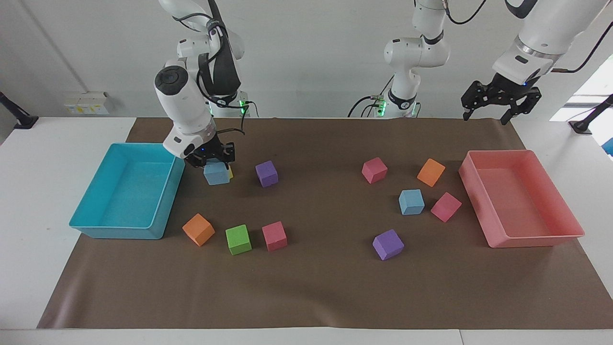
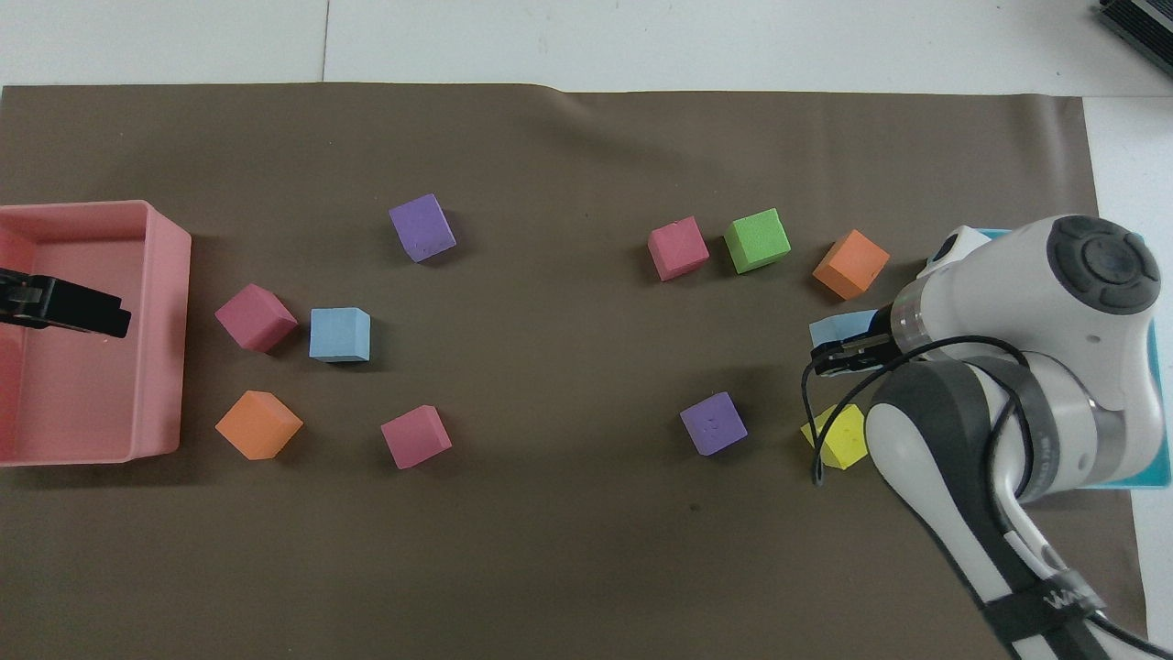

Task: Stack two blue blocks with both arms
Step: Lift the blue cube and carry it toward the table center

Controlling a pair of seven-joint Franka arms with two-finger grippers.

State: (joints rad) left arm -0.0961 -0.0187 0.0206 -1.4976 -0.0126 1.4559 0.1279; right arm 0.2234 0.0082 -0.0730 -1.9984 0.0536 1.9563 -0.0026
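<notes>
Facing view: right gripper [image 1: 210, 160] grasping one blue block [image 1: 216, 174], raised above the mat.
Second blue block [image 1: 411, 201] lies toward the left arm's end; left gripper [image 1: 500, 103] open, waiting.

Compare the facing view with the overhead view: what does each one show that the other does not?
Only the facing view shows the whole turquoise tray, both arms' bases, and the left gripper open in the air. Only the overhead view shows the yellow block in full. Both show the right gripper shut on a blue block, lifted off the mat, the other blue block on the mat, and the pink tray.
</notes>
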